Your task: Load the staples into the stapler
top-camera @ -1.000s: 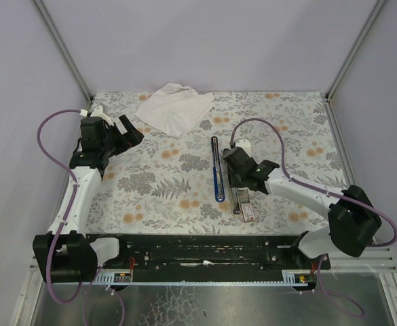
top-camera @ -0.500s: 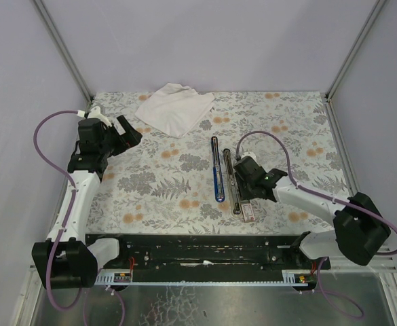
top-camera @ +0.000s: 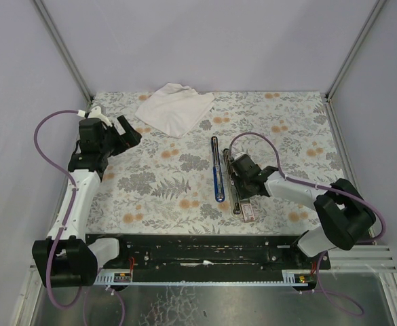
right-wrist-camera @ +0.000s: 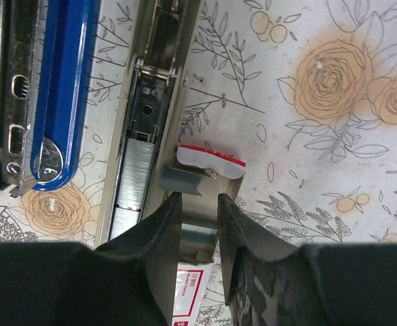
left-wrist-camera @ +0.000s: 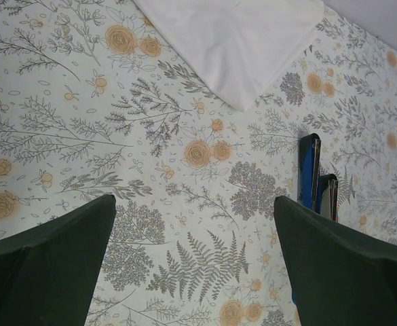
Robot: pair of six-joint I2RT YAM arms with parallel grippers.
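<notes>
Only your right arm had shifted since a second earlier, folding lower; your left gripper hung wide open above the mat by the white cloth, clear of the job. Beside the open stapler, the staples lay in their box. Your right gripper pointed down, fingers narrowed astride them, presumably for a lift, though I couldn't tell whether they gripped.

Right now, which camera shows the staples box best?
The right wrist view: the staples box sits close up, its red-and-white flap clear, between the fingers of the right gripper. The top external view shows the box only as a small pinkish sliver by that gripper. The left wrist view misses it.
</notes>
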